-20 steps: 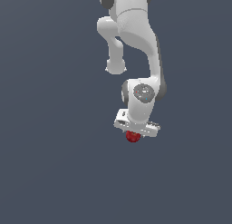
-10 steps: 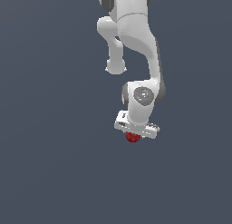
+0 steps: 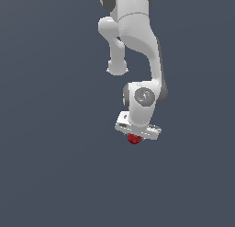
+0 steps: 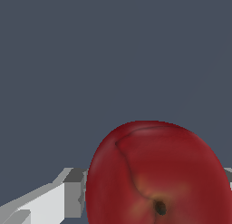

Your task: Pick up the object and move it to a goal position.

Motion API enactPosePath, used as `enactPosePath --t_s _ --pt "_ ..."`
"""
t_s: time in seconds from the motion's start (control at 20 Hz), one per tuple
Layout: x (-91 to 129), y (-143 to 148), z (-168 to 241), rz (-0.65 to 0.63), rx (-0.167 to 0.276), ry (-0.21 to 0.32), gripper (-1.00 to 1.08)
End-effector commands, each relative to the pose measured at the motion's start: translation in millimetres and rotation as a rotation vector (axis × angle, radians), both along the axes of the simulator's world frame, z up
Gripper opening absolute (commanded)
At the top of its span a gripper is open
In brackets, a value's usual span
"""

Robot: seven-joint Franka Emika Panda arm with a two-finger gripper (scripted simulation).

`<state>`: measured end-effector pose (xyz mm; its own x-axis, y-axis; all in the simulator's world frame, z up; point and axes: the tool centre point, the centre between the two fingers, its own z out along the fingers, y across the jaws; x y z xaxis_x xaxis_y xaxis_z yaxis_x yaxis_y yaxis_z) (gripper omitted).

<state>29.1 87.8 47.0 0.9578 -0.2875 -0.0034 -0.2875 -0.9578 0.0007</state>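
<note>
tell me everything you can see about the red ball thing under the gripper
The red ball is small, glossy and dark red, apple-like, with a dark dimple and a faint crease curving across its skin. In the exterior view it peeks out just below the white gripper, much narrower than the hand. In the wrist view a grey finger meets one side; the other finger barely shows. It looks gripped.

In the exterior view the arm comes down from the top edge, a little toward the exterior view's right of the middle. The tool is at its lower end. The object sits directly under the tool, between its fingers, one finger at each side and touching it
</note>
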Motion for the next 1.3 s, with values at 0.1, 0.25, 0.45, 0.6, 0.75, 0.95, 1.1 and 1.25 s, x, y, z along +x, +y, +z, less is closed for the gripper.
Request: enactPosePath --t_s 0.1,0.25,0.45,0.6,0.75,0.95,1.1,1.25 --pt "-0.9 -15.7 10.3 -0.001 0.000 -0.003 -1.00" --pt "-3.2 -35.4 22.1 -0.001 0.000 -0.003 -1.00" --pt "-7.4 -72.9 44.6 -0.001 0.000 -0.003 -1.00" --pt "-10.9 -106.4 64.7 -0.002 0.001 -0.003 -1.00" --pt "-14.1 -139.9 85.0 -0.002 0.001 -0.003 -1.00" --pt "-16.9 -178.3 108.2 -0.002 0.001 -0.003 -1.00" --pt "-17.9 -199.9 121.4 -0.002 0.001 -0.003 -1.00" --pt "-18.3 -214.4 130.1 -0.002 0.001 -0.003 -1.00"
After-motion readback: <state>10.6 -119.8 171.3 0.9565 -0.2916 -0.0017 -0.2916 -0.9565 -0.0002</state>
